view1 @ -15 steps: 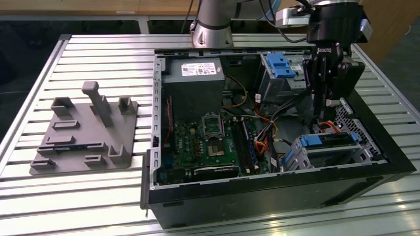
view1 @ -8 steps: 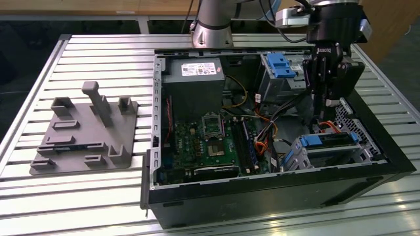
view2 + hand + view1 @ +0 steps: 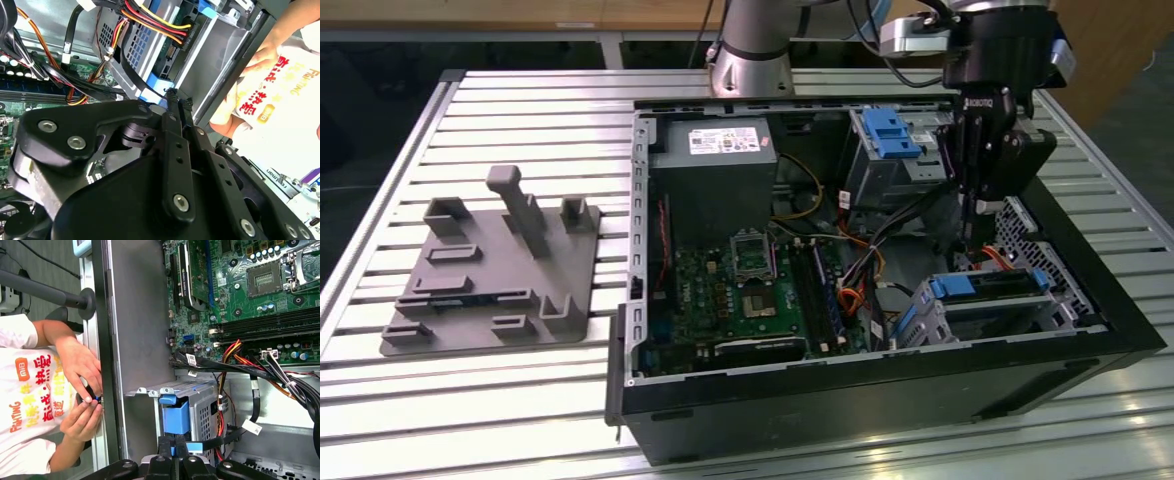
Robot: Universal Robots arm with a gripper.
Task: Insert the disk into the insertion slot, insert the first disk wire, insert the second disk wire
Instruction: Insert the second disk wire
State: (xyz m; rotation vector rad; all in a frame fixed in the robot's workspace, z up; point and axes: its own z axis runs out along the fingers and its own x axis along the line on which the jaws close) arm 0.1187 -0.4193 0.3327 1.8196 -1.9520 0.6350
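The end effector (image 3: 174, 94), fingertips pressed together, hangs inside the computer case with a black wire (image 3: 134, 74) right at its tips. Just beyond them the disk (image 3: 994, 290) lies seated in the slot (image 3: 205, 410), connector end facing the tips.

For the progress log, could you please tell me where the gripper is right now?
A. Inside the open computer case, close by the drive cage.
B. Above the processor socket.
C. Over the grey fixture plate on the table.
A: the gripper reaches down inside the case, close by the insertion slot that holds the disk, shut on a black cable.
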